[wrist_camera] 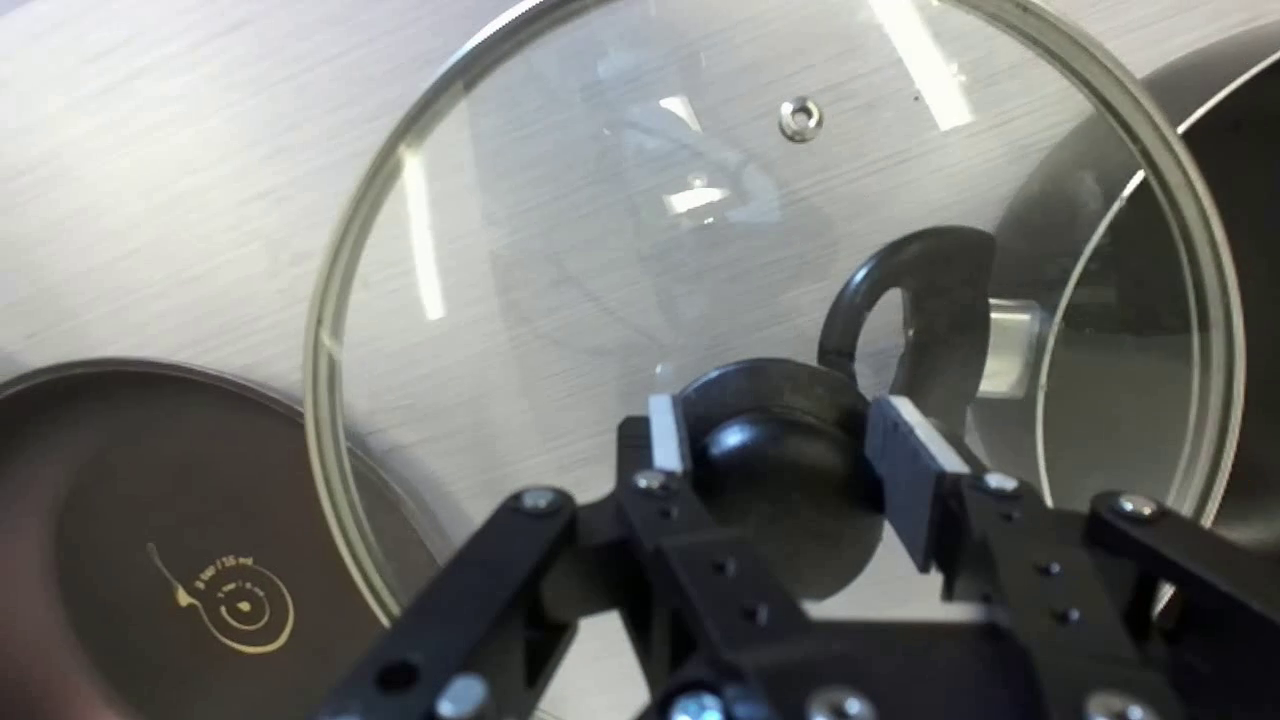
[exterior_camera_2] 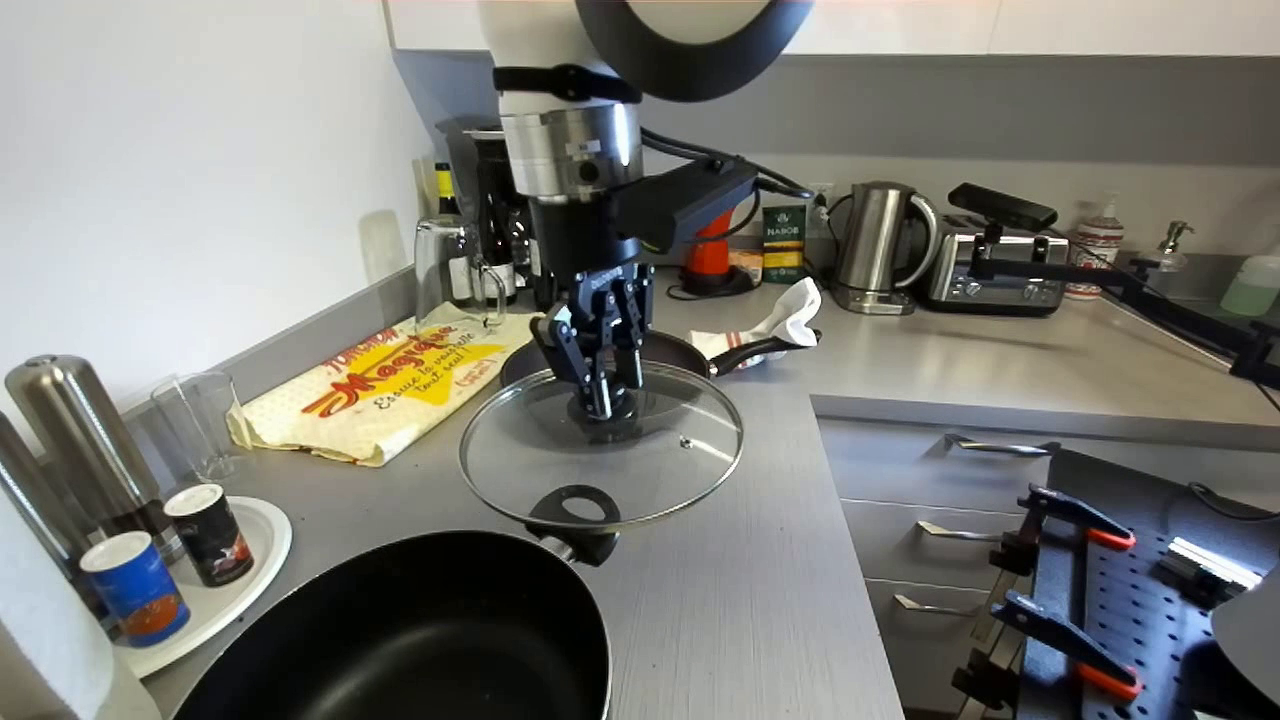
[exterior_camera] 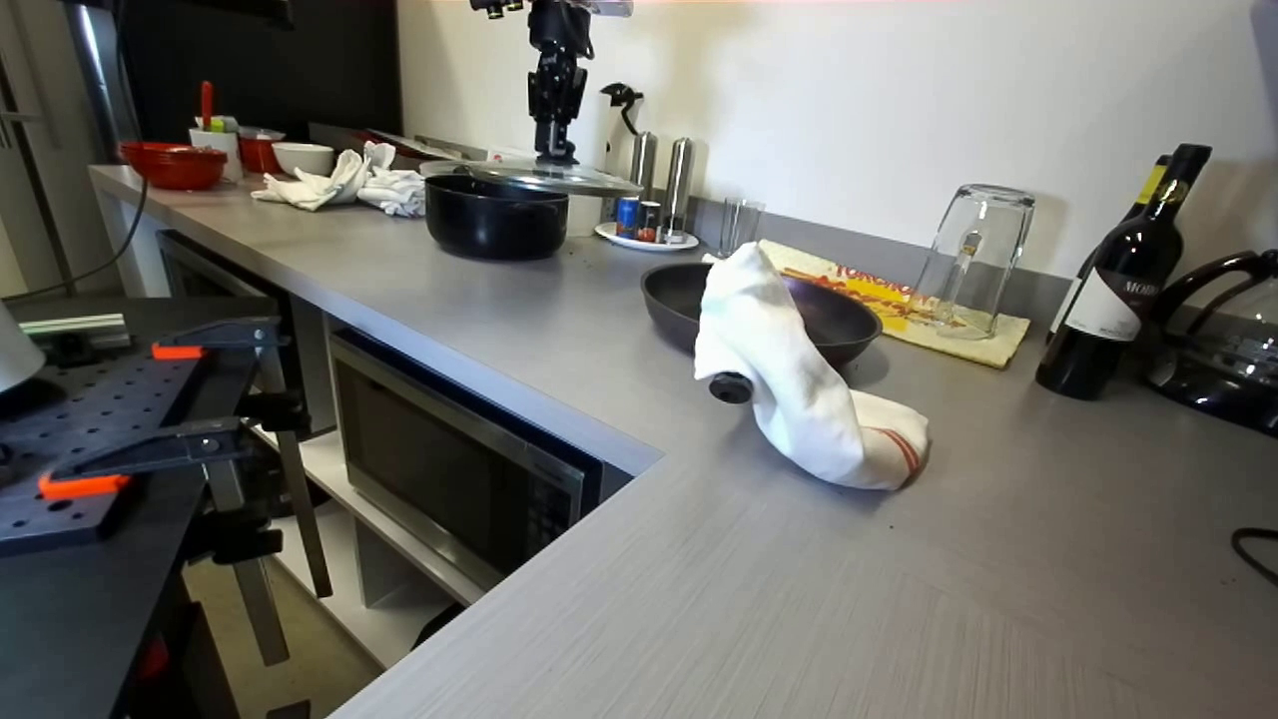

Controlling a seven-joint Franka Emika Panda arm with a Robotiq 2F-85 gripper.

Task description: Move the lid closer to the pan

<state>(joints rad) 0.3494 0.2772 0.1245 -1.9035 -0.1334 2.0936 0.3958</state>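
The lid is a round glass disc with a metal rim and a dark knob; it shows in both exterior views point(exterior_camera: 599, 182) point(exterior_camera_2: 520, 455) and in the wrist view point(wrist_camera: 600, 230). My gripper point(exterior_camera: 556, 155) point(exterior_camera_2: 612, 395) point(wrist_camera: 778, 450) is shut on its knob. The lid hangs slightly tilted above the counter and overlaps the pot's loop handle in the wrist view. The pan is wide, shallow and black point(exterior_camera: 849, 322) point(exterior_camera_2: 675, 352) point(wrist_camera: 150, 480). It lies beside the lid, opposite the pot, partly hidden by the lid, gripper and towel.
A deep black pot point(exterior_camera: 496, 225) point(exterior_camera_2: 430, 610) point(wrist_camera: 1240, 220) stands on the pan's far side from the towel. A white towel point(exterior_camera: 789, 379) lies by the pan's handle. A glass jug point(exterior_camera: 973, 260), wine bottles point(exterior_camera: 1118, 280) and a plate with shakers point(exterior_camera_2: 275, 560) stand along the wall.
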